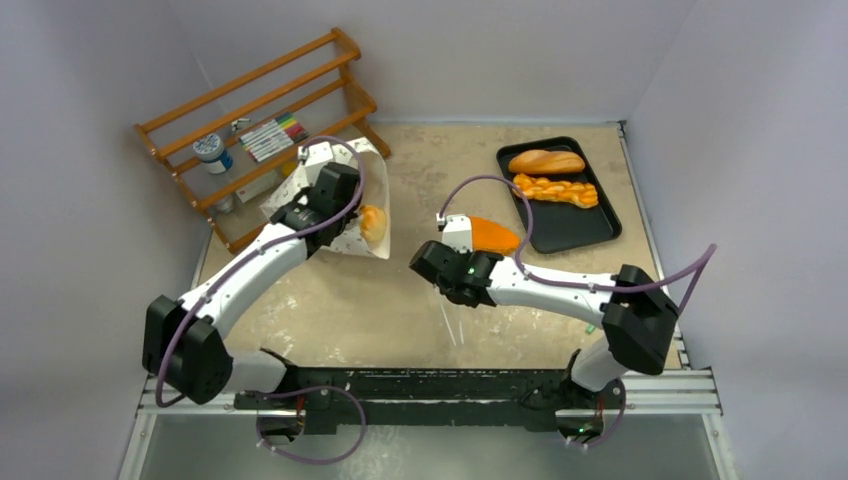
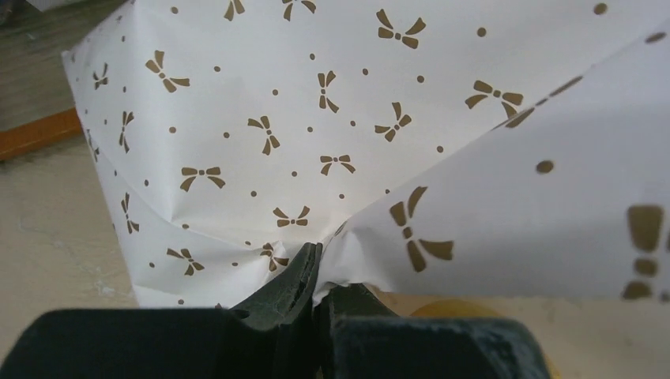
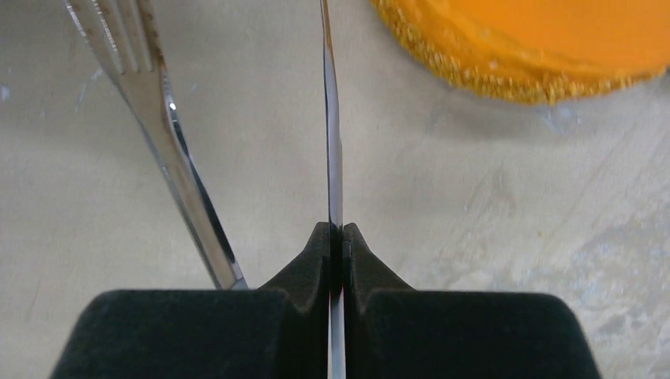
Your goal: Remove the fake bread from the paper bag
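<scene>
Paper bag [image 2: 237, 118] at table's 10 o'clock, fake bread [image 1: 373, 222] at mouth. Left gripper [image 2: 316, 264] clenched on bag edge. Right gripper [image 3: 336, 237] clamped on thin metal utensil [image 3: 330, 118], orange loaf [image 1: 493, 235] beside. Scuffed beige tabletop [image 1: 380, 310]. Black tray [image 1: 575, 230] at 2 o'clock, wooden rack [image 1: 260, 110] at 11. Pale grey walls [image 1: 500, 50].

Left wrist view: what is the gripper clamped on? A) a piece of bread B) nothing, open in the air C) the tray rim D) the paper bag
D: the left gripper is shut on a pinched, crumpled fold of the paper bag, whose bow-printed paper fills the view.
</scene>
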